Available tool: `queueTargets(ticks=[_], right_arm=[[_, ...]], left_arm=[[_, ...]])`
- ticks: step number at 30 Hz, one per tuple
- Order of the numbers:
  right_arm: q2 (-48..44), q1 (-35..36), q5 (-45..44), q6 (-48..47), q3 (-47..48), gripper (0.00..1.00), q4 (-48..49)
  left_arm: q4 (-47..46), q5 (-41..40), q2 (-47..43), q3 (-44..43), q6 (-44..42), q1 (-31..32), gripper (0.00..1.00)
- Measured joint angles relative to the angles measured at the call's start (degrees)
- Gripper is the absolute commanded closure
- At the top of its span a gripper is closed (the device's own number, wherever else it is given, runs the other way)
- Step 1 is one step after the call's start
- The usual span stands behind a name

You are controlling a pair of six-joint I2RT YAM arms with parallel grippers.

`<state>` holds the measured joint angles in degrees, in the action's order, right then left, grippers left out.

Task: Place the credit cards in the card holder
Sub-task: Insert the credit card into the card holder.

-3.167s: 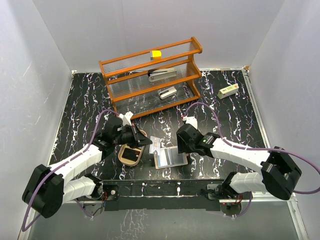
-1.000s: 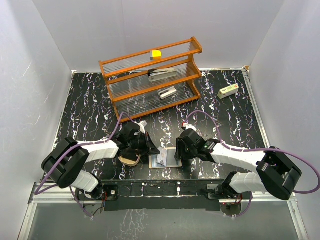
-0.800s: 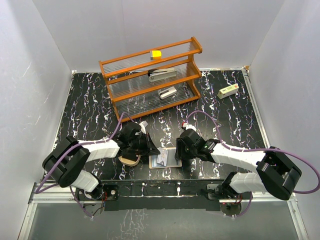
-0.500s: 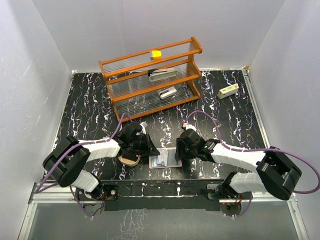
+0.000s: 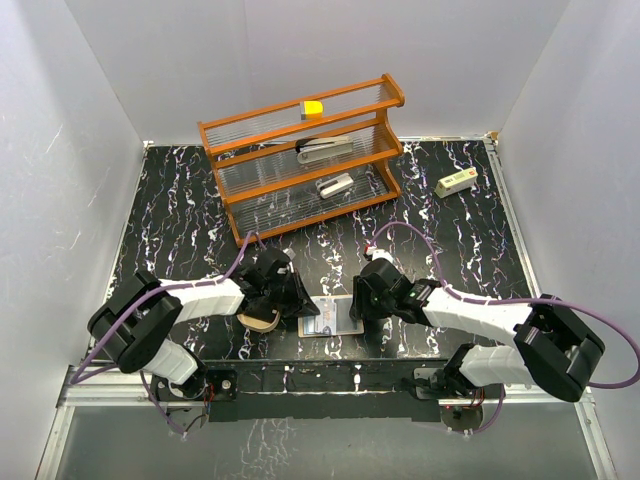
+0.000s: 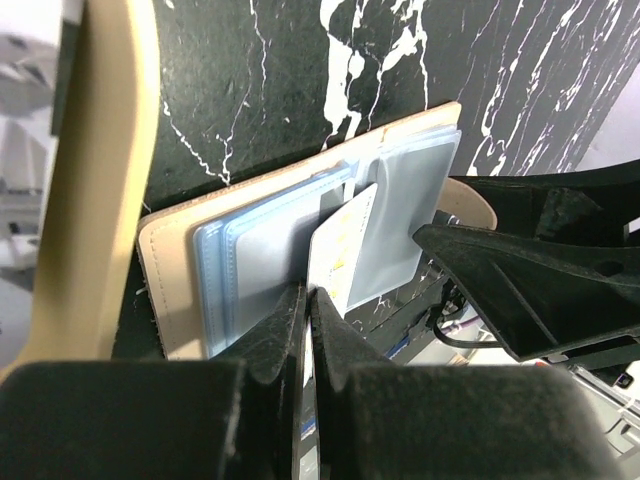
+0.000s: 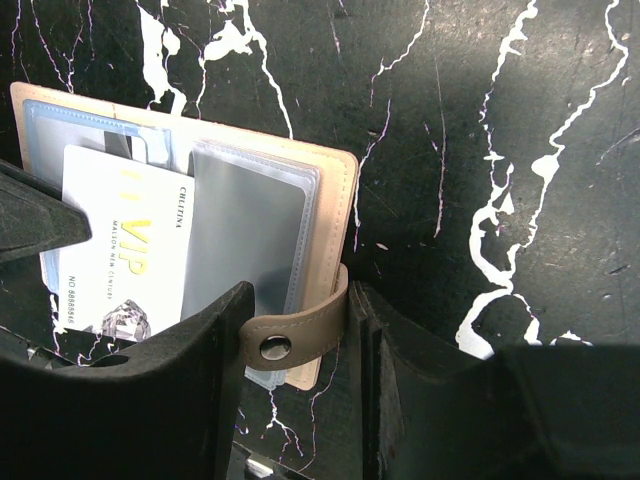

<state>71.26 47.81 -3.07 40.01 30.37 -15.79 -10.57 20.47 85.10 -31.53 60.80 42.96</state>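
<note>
Tan leather, folded open, marked the card holder [image 5: 345, 322] in the top view. It lay at the near middle of the black marbled table [image 5: 180, 200] between both arms, with an oval tan tray [image 5: 262, 322] just to its left.

From the left wrist, the left gripper [image 6: 307, 297] was pressed together on one edge of a stiff white credit card [image 6: 345, 240]. The card's other end rested among glossy clear sleeves [image 6: 255, 265]; whether it was inside a pocket or on top I could not tell.

From the right wrist, the right gripper [image 7: 295, 335] was part open, its fingers on either side of the holder's snap strap [image 7: 300, 343].

As I judged the risk, the card's corner could catch a limp sleeve lip and ride over the pocket. The thin card could also pivot in so narrow a pinch, and too hard a push might drag the holder away from the right gripper.
</note>
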Motion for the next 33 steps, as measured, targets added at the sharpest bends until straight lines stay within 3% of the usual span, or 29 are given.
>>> queueTargets(ticks=[22,33], right_arm=[[-0.1,0.0,0.0,0.0,-0.2,0.60,0.3],[-0.1,0.0,0.0,0.0,-0.2,0.60,0.3]], left_arm=[[5.5,-5.0,-2.9,-0.7,2.5,2.1,1.00],[4.4,-4.6,0.0,-2.2,0.9,2.2,1.00]])
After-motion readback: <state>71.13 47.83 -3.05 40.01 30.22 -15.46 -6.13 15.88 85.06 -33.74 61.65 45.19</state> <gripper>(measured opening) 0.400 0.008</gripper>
